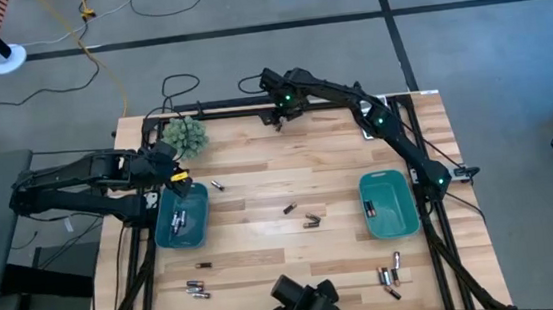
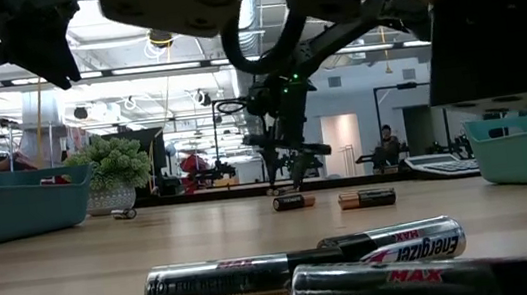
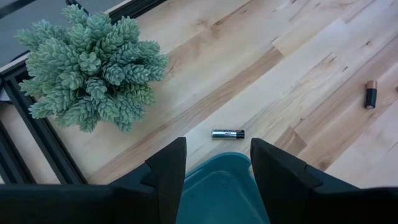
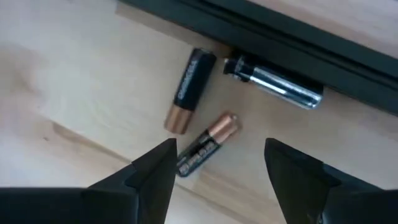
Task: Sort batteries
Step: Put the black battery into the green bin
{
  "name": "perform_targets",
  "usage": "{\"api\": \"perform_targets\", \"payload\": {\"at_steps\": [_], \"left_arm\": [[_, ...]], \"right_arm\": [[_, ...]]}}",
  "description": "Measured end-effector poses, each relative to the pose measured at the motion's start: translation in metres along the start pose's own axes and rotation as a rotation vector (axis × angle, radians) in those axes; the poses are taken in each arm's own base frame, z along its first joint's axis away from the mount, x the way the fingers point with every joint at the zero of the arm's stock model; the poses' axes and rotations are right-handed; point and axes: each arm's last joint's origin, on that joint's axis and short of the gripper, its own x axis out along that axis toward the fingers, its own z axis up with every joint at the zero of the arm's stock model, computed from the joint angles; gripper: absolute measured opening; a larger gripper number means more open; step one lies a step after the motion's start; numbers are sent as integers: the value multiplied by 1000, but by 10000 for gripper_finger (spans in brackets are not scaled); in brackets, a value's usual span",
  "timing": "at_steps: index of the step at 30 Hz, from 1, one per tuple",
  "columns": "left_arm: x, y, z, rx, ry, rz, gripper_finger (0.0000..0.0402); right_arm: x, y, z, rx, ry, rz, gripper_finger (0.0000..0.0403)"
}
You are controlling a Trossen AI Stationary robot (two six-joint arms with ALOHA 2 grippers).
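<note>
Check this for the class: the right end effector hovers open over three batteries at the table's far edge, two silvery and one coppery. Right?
Not quite. The right wrist view shows two coppery batteries and one silvery battery. The right end effector does hover open over them at the far edge.

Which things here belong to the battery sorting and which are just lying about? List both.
Belongs to the job:
- batteries under the right hand, open, at the table's far edge
- loose batteries mid-table
- left teal bin, with the left hand open above it
- right teal bin

Just lying about:
- potted plant
- calculator
</note>
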Motion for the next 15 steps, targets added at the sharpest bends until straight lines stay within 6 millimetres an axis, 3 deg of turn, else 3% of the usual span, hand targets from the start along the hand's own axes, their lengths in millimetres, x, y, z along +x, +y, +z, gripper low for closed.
{"api": "perform_targets", "payload": {"at_steps": [9,15], "left_arm": [[0,0,0,-1,0,0,174],[0,0,0,-14,0,0,174]], "right_arm": [[-1,-6,-3,-62,47,-36,240],[-4,-25,-8,-45,149,-140,225]]}}
